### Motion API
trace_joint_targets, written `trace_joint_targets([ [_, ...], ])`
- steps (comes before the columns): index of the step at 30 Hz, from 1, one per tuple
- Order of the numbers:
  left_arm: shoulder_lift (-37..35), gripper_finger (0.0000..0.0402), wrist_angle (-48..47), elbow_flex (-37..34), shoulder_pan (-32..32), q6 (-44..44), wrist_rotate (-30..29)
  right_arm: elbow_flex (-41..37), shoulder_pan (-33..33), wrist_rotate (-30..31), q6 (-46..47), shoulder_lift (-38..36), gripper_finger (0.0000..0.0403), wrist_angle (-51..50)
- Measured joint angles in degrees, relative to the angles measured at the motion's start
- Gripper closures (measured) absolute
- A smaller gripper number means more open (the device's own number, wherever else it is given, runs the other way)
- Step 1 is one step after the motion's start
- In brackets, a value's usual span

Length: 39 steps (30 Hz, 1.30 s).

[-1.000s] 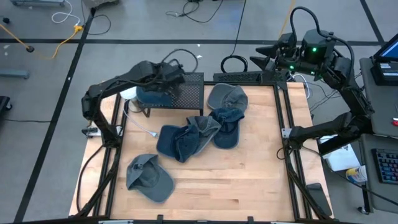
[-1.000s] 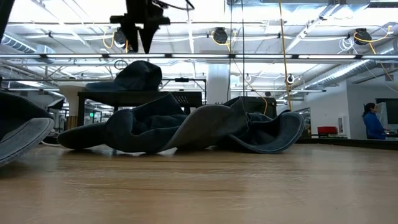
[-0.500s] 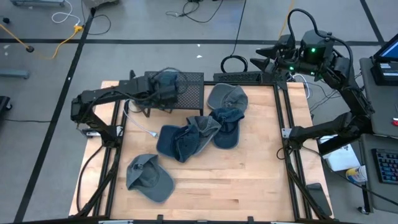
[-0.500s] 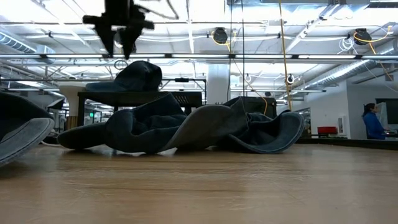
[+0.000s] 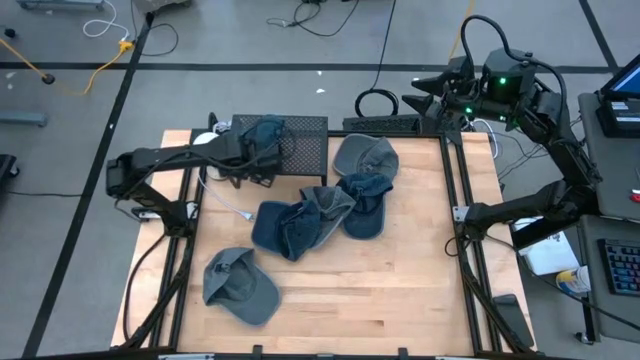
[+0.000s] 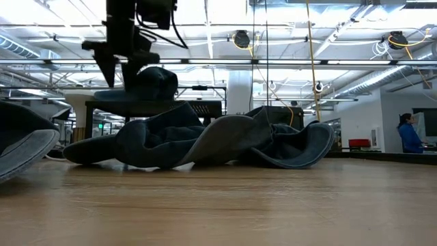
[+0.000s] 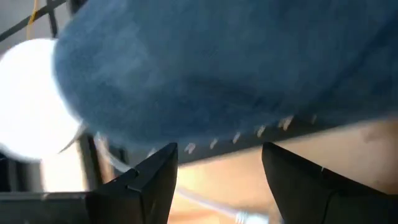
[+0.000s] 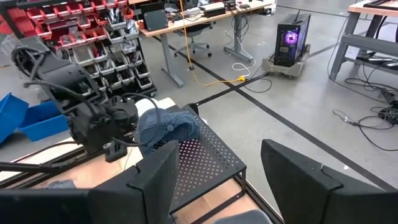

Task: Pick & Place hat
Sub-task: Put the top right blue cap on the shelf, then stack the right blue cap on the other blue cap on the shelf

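A blue hat (image 5: pixel 258 134) rests crown-up on a black perforated rack (image 5: pixel 300 146) at the table's far left; the low view shows this hat (image 6: pixel 151 82) on the rack's top. My left gripper (image 5: pixel 265 170) is open and hovers just near-side of the rack, at the hat's edge. In the left wrist view its fingers (image 7: pixel 217 168) stand apart below the blue hat (image 7: pixel 211 74) without touching it. My right gripper (image 8: pixel 217 180) is open and parked high beyond the table's far right corner (image 5: pixel 480 90). A pile of dark hats (image 5: pixel 315 215) lies mid-table.
A grey hat (image 5: pixel 365 155) lies to the right of the rack and another grey hat (image 5: pixel 240 285) near the table's near left corner. A white round object (image 5: pixel 207 148) and a white cable (image 5: pixel 228 205) sit by the rack. Bare wood lies toward the near right.
My left gripper has drawn back from above the rack toward the table's near and left edges and has come down beside the hat. The blue hat has stayed on the rack.
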Motion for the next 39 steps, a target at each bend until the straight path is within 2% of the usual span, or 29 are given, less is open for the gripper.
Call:
trace_joint_targets([
  [14, -0.01, 0.0163, 2.64, -0.26, 10.36, 9.19, -1.00, 0.00, 0.00, 0.05, -0.02, 0.00, 0.0179, 0.28],
  [19, -0.07, 0.0163, 2.83, -0.22, 11.62, 10.30, 2.84, 0.00, 0.00, -0.01, -0.22, 0.00, 0.0179, 1.36],
  [24, -2.43, 0.0163, 2.65, 0.97, 9.10, 6.49, 7.65, 0.00, 0.00, -0.08, 1.81, 0.00, 0.0179, 0.66],
  [30, -7.72, 0.0163, 2.80, 3.67, 3.21, 0.52, 10.18, 0.00, 0.40, -1.42, 8.27, 0.84, 0.0179, -7.61],
  [39, -15.42, 0.0163, 11.19, 4.63, -4.68, -1.78, 14.11, -0.02, 3.68, -0.96, 26.29, 5.33, 0.0179, -21.93],
])
